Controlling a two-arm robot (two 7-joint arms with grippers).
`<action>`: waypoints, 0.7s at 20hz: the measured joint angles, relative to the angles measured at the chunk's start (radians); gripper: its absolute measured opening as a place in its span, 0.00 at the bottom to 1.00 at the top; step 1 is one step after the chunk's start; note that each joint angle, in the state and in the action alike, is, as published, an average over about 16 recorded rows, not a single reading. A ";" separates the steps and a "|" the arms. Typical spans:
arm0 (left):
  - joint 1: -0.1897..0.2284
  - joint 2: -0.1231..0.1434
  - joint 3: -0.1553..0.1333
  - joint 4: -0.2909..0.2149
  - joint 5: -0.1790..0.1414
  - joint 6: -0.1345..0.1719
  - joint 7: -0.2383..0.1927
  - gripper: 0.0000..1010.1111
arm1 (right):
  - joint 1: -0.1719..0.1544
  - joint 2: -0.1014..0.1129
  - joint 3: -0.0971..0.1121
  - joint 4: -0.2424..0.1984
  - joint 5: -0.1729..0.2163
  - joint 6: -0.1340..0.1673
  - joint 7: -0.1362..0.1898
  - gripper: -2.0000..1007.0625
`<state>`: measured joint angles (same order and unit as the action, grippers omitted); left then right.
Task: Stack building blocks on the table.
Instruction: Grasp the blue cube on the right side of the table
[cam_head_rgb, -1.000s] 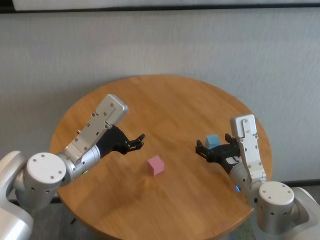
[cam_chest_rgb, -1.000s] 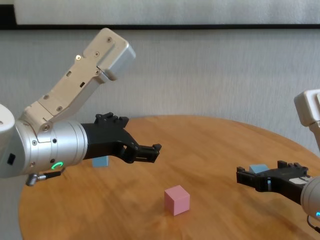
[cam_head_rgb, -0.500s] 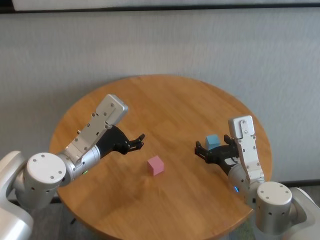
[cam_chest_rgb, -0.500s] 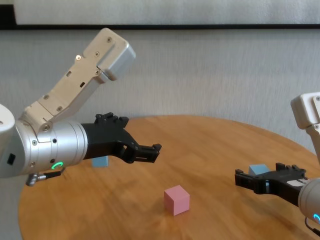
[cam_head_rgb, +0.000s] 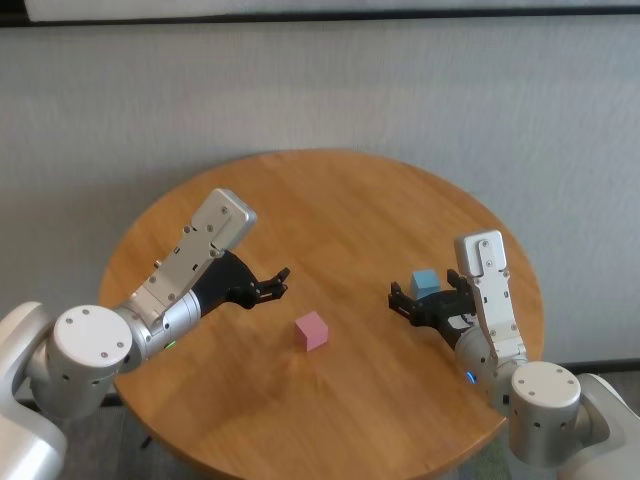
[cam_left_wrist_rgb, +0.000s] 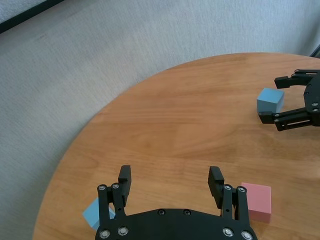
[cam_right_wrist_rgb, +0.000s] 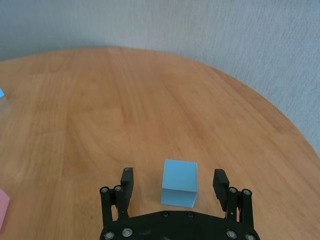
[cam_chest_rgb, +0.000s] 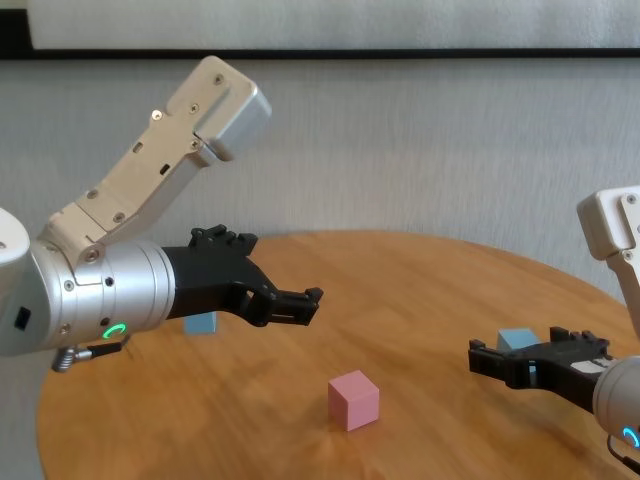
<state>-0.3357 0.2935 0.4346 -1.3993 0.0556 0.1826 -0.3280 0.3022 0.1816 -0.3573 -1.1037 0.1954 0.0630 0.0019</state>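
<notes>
— Where are we with the stacking?

— Nothing is stacked yet, as far as I'm seeing. All three cubes are sitting singly on the round wooden table (cam_head_rgb: 330, 195). The pink block (cam_head_rgb: 311, 330) is lying near the middle, between my two arms. One blue block (cam_right_wrist_rgb: 180, 183) is on the right side, and the other blue block (cam_chest_rgb: 201, 322) is on the left, mostly hidden behind my left arm.

— And the grippers?

— I'm hovering the right gripper (cam_right_wrist_rgb: 173, 186) low at the right-hand blue block; its fingers are spread wide on either side of the cube with a gap on both sides, so I'm not gripping it. The left gripper (cam_chest_rgb: 305, 303) is hanging above the table left of the pink block, fingers spread too, carrying nothing.

— So what's left?

— Practically everything, I'd say: closing on that blue cube, lifting it, setting it on another block, then adding the third. I'm judging this as the very start of the first pick.
</notes>
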 joint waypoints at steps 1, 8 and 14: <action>0.000 0.000 0.000 0.000 0.000 0.000 0.000 0.99 | 0.001 -0.001 0.001 0.002 -0.002 0.000 0.001 1.00; 0.000 0.000 0.000 0.000 0.000 0.000 0.000 0.99 | 0.004 -0.009 0.011 0.011 -0.012 0.004 0.004 0.97; 0.000 0.000 0.000 0.000 0.000 0.000 0.000 0.99 | 0.004 -0.016 0.022 0.015 -0.020 0.007 0.007 0.86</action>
<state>-0.3357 0.2934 0.4346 -1.3993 0.0556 0.1826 -0.3280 0.3059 0.1653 -0.3357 -1.0888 0.1757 0.0703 0.0091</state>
